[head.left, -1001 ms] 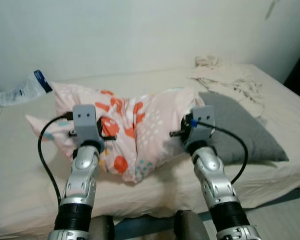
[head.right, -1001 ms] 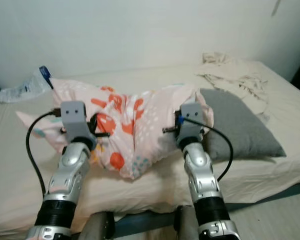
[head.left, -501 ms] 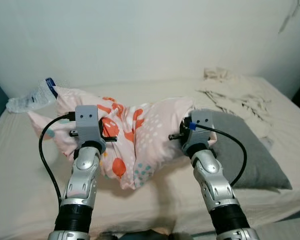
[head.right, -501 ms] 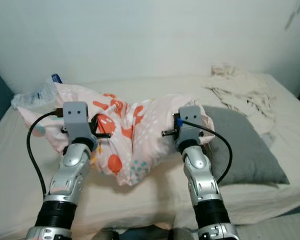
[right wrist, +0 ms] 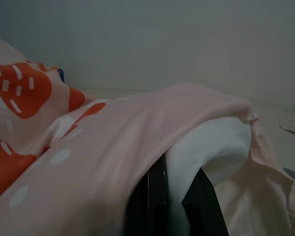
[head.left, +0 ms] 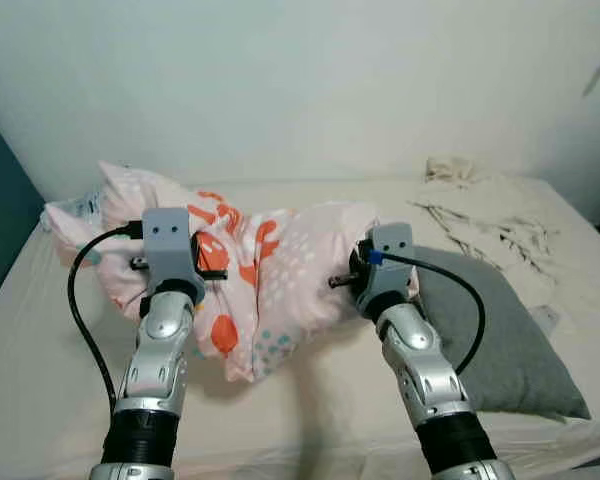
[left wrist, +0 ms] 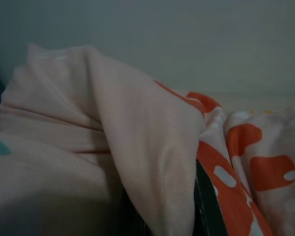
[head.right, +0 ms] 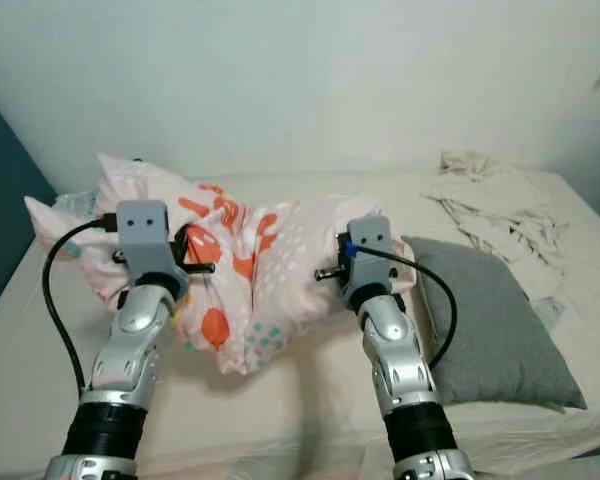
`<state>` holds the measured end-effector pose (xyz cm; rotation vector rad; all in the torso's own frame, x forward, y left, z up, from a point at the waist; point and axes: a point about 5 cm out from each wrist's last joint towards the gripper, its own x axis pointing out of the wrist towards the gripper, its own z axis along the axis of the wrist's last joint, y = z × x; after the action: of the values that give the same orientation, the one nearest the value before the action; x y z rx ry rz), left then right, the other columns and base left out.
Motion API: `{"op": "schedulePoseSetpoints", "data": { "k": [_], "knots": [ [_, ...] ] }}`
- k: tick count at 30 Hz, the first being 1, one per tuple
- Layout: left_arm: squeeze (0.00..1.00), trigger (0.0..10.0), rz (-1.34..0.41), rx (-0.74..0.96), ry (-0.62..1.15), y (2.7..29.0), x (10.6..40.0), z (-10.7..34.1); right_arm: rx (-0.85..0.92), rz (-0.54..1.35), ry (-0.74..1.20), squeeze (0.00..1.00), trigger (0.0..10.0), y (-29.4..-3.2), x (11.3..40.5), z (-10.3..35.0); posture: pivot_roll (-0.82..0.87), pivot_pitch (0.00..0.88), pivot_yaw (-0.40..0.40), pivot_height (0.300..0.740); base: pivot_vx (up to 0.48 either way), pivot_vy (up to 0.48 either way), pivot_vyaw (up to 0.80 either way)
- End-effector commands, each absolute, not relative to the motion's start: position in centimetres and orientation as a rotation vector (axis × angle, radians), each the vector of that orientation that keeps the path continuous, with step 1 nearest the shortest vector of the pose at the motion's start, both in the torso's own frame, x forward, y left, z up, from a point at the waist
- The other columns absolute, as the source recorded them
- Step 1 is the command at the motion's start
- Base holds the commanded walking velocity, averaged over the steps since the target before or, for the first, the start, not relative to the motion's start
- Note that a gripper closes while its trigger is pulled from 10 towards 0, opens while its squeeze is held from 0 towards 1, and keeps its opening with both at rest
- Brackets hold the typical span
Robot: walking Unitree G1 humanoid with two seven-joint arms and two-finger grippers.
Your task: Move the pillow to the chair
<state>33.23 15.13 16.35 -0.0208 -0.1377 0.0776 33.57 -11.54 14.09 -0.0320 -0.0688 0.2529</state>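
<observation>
Above the bed, both grippers, left gripper and right gripper, clamp the pink pillow.

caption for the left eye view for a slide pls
Both grippers, left and right, clamp the pink patterned pillow above the bed, beside a grey pillow.

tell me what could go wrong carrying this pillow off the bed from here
Both grips look thin: the left gripper and right gripper pinch folds of the pink pillow, so fabric may slip out. The pillow's middle sags low between the arms and could drag on the bed or nudge the grey pillow.
</observation>
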Motion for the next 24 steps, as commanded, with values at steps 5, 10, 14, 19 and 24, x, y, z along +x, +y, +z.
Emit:
{"op": "schedulePoseSetpoints", "data": {
  "k": [5, 10, 14, 19, 24],
  "knots": [
    [0.0, 10.0, 0.037, -0.015, -0.192, 14.46, 32.91, 17.16, -0.021, 0.254, -0.094, 0.0, 10.0, -11.2, 33.15, 14.08, 0.03, 0.026, -0.012, 0.73, 0.0, 0.0, 0.0],
    [0.0, 10.0, 0.025, -0.019, -0.18, 14.43, 32.58, 16.84, -0.008, 0.256, -0.084, 0.0, 10.0, -11.22, 32.76, 13.58, 0.04, 0.022, -0.013, 0.73, 0.0, 0.0, 0.0],
    [0.0, 10.0, 0.009, -0.01, -0.183, 14.26, 32.46, 16.75, -0.039, 0.268, -0.084, 0.0, 10.0, -10.94, 32.62, 13.38, 0.04, 0.027, -0.017, 0.73, 0.0, 0.0, 0.0],
    [0.0, 10.0, 0.012, -0.007, -0.187, 14.22, 32.48, 16.86, -0.05, 0.277, -0.093, 0.0, 10.0, -10.68, 32.61, 13.47, 0.04, 0.03, -0.019, 0.73, 0.0, 0.0, 0.0],
    [0.0, 10.0, 0.014, 0.0, -0.191, 14.22, 32.47, 16.96, -0.057, 0.282, -0.097, 0.0, 10.0, -10.65, 32.61, 13.53, 0.04, 0.033, -0.019, 0.73, 0.0, 0.0, 0.0]
  ]
}}
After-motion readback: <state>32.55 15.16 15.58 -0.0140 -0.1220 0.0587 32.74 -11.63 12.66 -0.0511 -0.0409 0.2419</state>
